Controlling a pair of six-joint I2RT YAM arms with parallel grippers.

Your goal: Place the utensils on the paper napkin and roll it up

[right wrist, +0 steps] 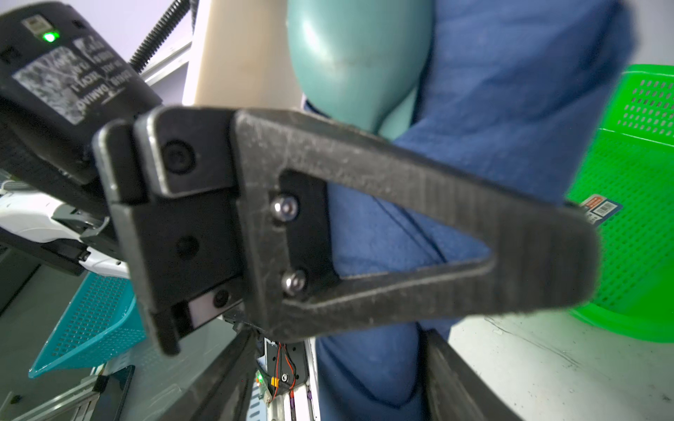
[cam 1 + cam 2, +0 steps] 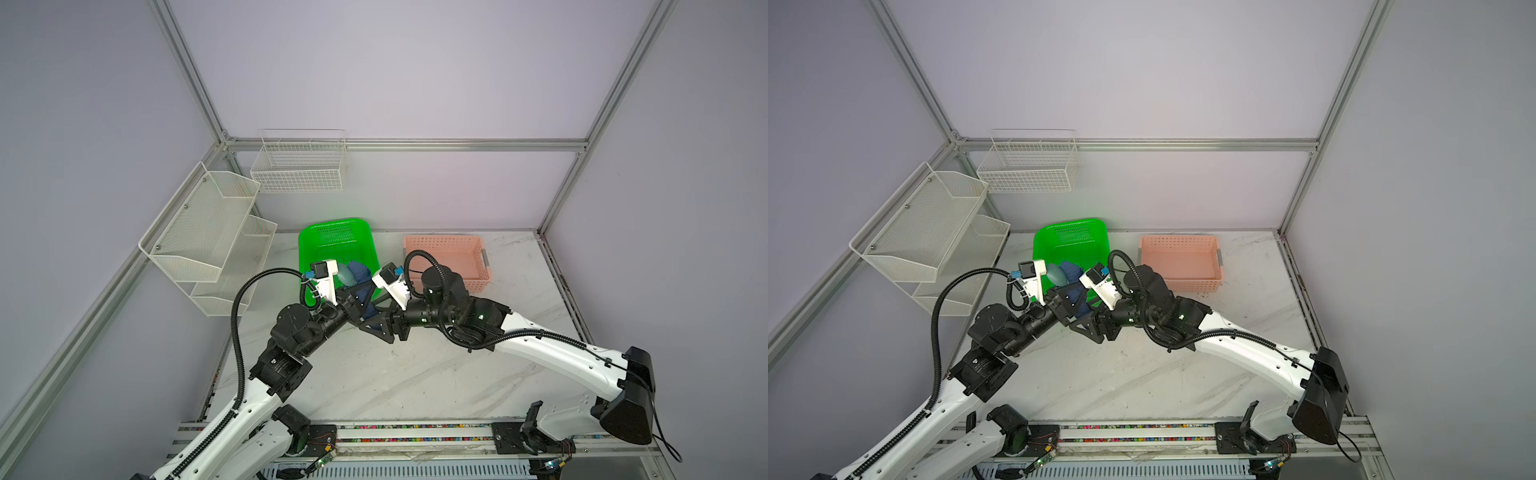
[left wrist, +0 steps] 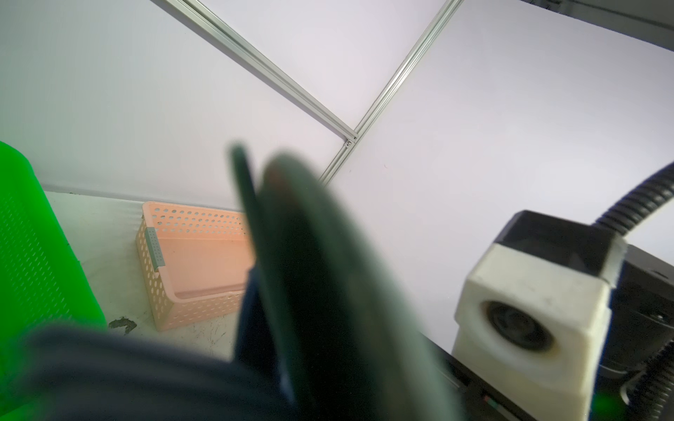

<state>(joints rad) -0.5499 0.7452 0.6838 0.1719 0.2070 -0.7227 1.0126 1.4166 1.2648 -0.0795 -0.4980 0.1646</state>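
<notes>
**Op:** Where's the roll, and who has it?

**Eng:** Your left pincer (image 1: 529, 255) is clamped across the middle of the paper napkin (image 1: 510, 91). The napkin is already wrapped round the utensils (image 1: 350, 62), and only a teal spoon bowl pokes out the top. In a top view it hangs by the near lip of the green basket (image 2: 332, 237), which sits at its 12 o'clock. The bowl end points to 11 o'clock, and the roll looks clear of the surface (image 2: 395, 374).

**Op:** Why grip mid-roll?

**Eng:** My read is that a grip there pins the loose flap so the wrap can't spring open. It also leaves both ends free.

**Op:** And the right side?

**Eng:** Your right pincer (image 1: 341, 350) sits at 4 o'clock of the roll, jaws apart and straddling the lower end. There's a gap on one side, so it has no grip yet. It's likely placed to take the tail. Close it square or you'll crush the paper askew.
</notes>
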